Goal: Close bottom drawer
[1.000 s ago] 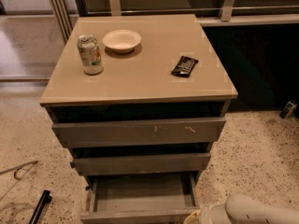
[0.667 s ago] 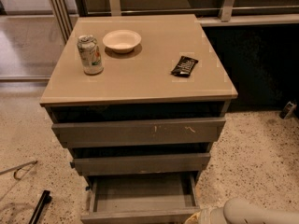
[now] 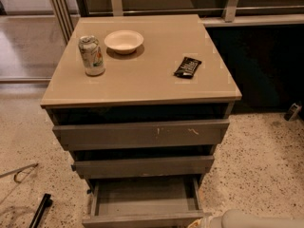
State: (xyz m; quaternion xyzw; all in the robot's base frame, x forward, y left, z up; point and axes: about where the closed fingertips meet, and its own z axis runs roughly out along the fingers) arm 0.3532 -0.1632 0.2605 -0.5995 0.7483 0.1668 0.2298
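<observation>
The bottom drawer (image 3: 142, 197) is the lowest of three grey drawers in a cabinet. It is pulled out, and its shallow, empty grey box shows from above. Its front panel (image 3: 142, 219) lies along the bottom edge of the camera view. My white arm (image 3: 259, 219) comes in from the bottom right corner. My gripper (image 3: 196, 223) is at the right end of the drawer's front panel and is mostly cut off by the frame edge.
The middle drawer (image 3: 142, 166) and the scratched top drawer (image 3: 140, 134) sit slightly out. On the cabinet top (image 3: 142, 80) are a can (image 3: 91, 55), a white bowl (image 3: 124, 41) and a dark snack packet (image 3: 187, 67). A black tool (image 3: 40, 210) and a cable (image 3: 19, 173) lie on the floor to the left.
My arm has sunk slightly toward the bottom edge of the view. The bottom drawer is open as before.
</observation>
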